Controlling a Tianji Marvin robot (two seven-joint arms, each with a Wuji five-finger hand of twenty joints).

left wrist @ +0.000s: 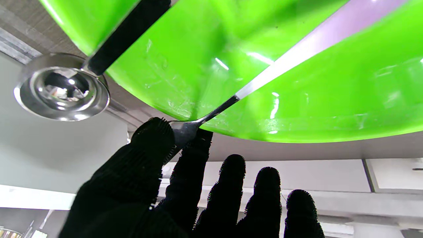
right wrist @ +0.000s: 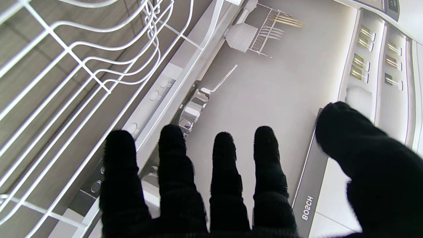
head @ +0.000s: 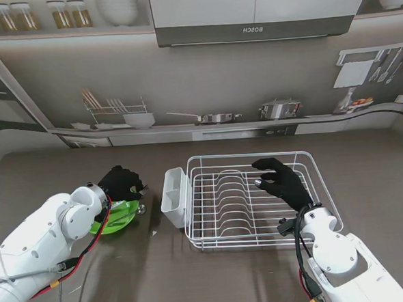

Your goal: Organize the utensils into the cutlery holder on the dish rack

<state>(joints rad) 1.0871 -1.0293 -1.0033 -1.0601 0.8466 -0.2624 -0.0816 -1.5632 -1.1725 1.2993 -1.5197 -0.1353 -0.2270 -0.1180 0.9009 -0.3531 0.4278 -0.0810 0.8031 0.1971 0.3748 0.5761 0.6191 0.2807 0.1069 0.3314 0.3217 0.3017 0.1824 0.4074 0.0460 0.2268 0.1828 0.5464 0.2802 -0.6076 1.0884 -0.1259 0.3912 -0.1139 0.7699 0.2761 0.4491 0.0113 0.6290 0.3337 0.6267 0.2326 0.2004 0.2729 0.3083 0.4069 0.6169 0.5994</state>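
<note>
Utensils: two lie across my green plate [head: 116,218] on the left; a slim metal one with a pale handle [left wrist: 211,115], and a black-handled ladle-like spoon [left wrist: 61,87] whose round steel bowl hangs past the rim.
Left hand [head: 121,182]: over the far edge of the plate, thumb [left wrist: 148,145] and forefinger pinched on the slim utensil's head end; the other fingers are straight and free.
Handling: stiff, light, polished steel, so I judge it slippery; a pinch at the very tip lets it swing, and a hold nearer the neck or mid-handle would steady it.
Plate: glossy and shallow, likely to slide if I drag against it.
Cutlery holder [head: 174,197]: white tub clipped to the left side of the dish rack [head: 259,201], near the plate, nothing visible in it.
Right hand [head: 282,180]: hovers above the rack wires, fingers spread, holding nothing.
Progress: I judge the first pick is just under way.
</note>
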